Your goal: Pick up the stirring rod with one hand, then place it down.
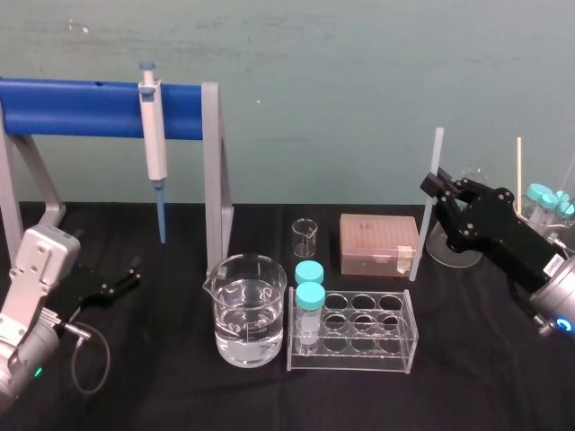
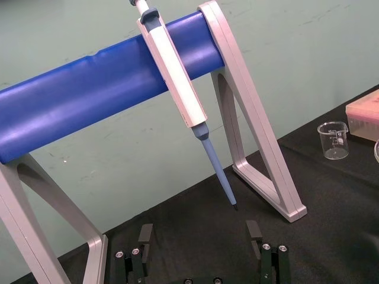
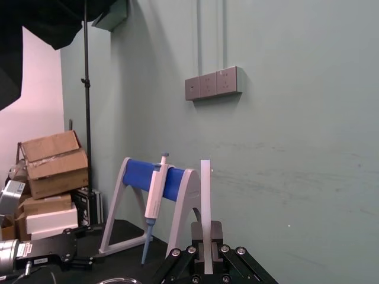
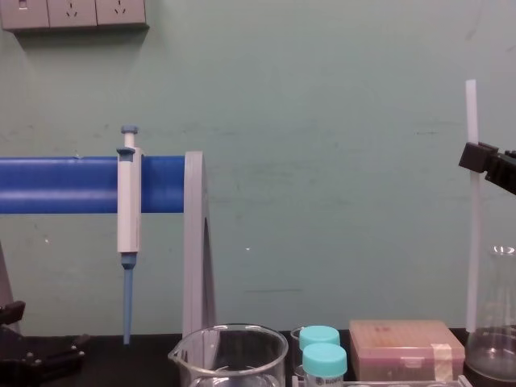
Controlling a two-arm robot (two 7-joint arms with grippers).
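Note:
The stirring rod [image 1: 427, 229] is a thin white translucent stick, held almost upright to the right of the pink tip box. My right gripper [image 1: 435, 189] is shut on it near its upper part. The right wrist view shows the rod [image 3: 205, 201] rising straight up from between the closed fingers of that gripper [image 3: 206, 234]. In the chest view the rod [image 4: 473, 242] stands tall at the right edge, pinched by the gripper [image 4: 477, 155]. Whether its lower end touches the table I cannot tell. My left gripper [image 1: 133, 274] rests open at the left, its fingers [image 2: 145, 236] wide apart.
A large beaker of water [image 1: 247, 310] and a clear tube rack [image 1: 395, 350] with two teal-capped tubes stand front centre. Behind them are a small beaker [image 1: 305, 235] and the tip box [image 1: 377, 242]. A pipette [image 1: 154, 144] hangs on the blue stand [image 1: 90, 108]; a flask [image 1: 454, 247] sits far right.

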